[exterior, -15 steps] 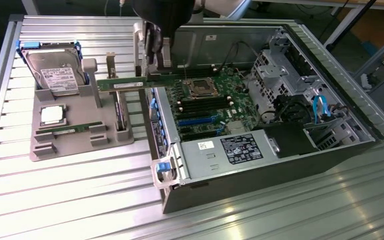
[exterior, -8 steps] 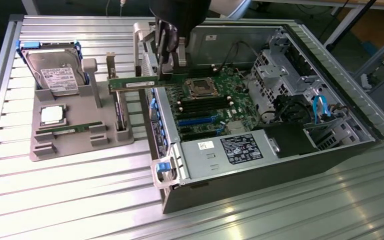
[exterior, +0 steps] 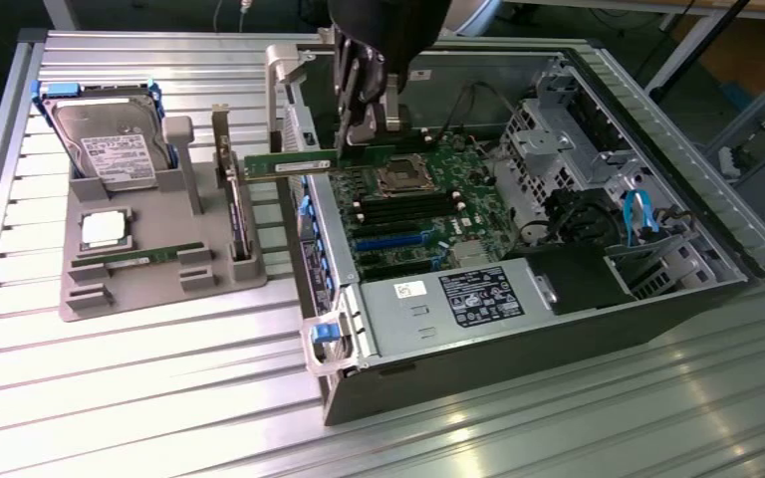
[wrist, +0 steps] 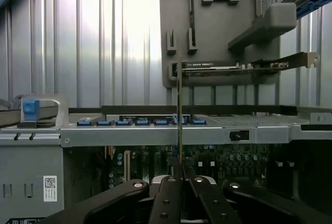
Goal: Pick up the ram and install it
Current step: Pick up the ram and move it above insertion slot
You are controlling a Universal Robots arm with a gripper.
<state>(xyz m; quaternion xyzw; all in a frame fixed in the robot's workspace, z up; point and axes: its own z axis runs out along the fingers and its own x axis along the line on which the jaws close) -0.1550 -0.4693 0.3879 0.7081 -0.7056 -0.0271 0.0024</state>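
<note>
You had one ram (exterior: 287,162) clenched in the pincer (exterior: 359,139), held level over the case (exterior: 489,383) wall beside the motherboard (exterior: 409,214). The arm hung straight down. The tray (exterior: 156,294) carried one drive (exterior: 111,139), one CPU (exterior: 104,229) and one card (exterior: 235,219). The wrist view gave you the ram edge-on, the exterior view its face.

The ram (exterior: 290,162) is green (white label strip). The tray (exterior: 143,287) is grey; the table (exterior: 117,398) ribbed silver.

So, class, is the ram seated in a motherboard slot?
No, the claw holds the ram up over the case wall, clear of the motherboard.
</note>
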